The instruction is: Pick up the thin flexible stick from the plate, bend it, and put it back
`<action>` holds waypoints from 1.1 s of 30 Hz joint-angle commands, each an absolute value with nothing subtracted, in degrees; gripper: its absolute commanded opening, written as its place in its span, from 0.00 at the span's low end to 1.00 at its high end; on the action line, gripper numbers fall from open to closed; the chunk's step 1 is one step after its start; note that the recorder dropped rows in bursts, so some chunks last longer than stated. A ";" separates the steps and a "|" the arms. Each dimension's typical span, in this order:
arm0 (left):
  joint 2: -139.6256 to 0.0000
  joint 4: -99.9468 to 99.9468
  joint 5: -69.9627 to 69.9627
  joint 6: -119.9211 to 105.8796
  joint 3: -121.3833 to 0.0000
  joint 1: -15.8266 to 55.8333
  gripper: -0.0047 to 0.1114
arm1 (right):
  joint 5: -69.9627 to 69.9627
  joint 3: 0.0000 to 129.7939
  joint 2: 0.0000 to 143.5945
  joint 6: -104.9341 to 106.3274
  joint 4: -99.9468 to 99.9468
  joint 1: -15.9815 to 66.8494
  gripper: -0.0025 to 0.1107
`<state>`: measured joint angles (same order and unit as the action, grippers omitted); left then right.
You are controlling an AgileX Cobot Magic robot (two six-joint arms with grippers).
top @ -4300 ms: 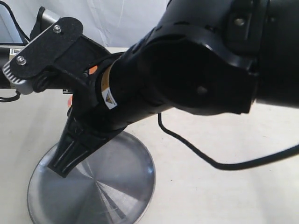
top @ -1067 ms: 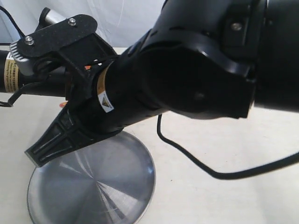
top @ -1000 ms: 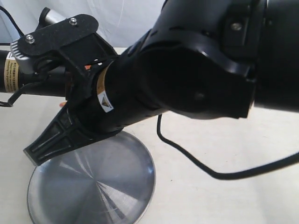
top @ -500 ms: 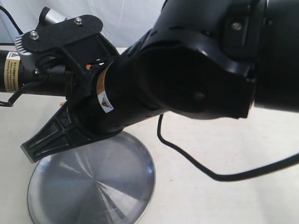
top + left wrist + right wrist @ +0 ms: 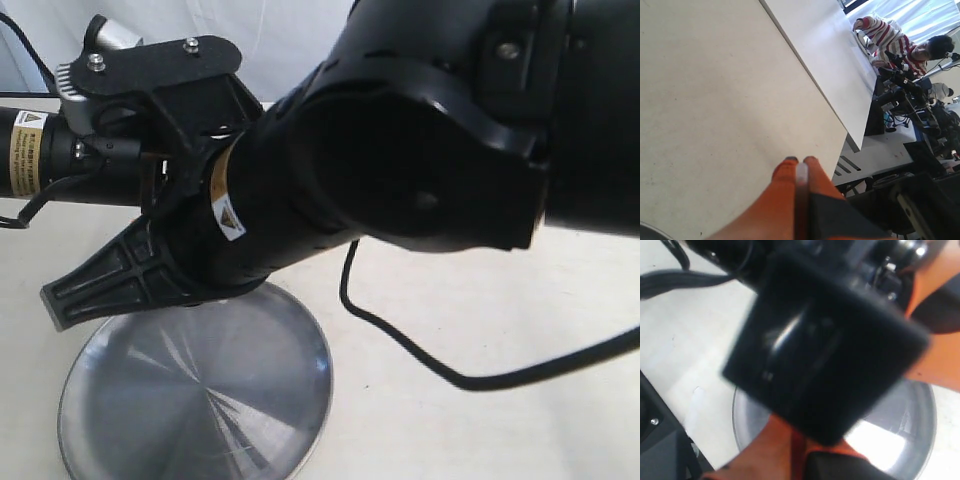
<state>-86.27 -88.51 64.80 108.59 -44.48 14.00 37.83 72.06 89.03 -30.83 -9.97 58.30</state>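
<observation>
Between the orange pads of my left gripper (image 5: 800,162) lies the thin flexible stick (image 5: 801,173), its pale whitish tip showing near the pad ends; the pads are shut on it over bare table. My right gripper (image 5: 799,436) is also shut, with a dark red strip of the stick (image 5: 798,452) between its orange pads. It hangs above the shiny silver plate (image 5: 920,415), its tips hidden behind the left arm's black body (image 5: 825,355). In the exterior view the plate (image 5: 230,410) lies at the lower left. The arms hide the stick there, and one black finger (image 5: 100,285) juts left over the plate's rim.
The right arm's thick black body (image 5: 430,130) fills most of the exterior view. A black cable (image 5: 420,355) trails over the pale table to the right of the plate. The left wrist view shows the table's edge (image 5: 840,120), with benches and a seated person (image 5: 895,40) beyond.
Over the last second the black finger above the plate has swung up toward level and leftward. The right arm's camera bracket has shifted right. Both grippers stay shut.
</observation>
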 commanded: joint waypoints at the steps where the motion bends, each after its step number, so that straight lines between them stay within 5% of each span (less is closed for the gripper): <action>1: -85.98 -89.59 69.96 109.03 -44.32 14.53 0.04 | 40.09 72.23 89.54 -33.10 -13.29 56.64 0.02; 33: -81.94 -96.94 69.96 107.79 -44.32 14.42 0.04 | 41.18 70.80 89.54 -36.88 -4.30 56.64 0.02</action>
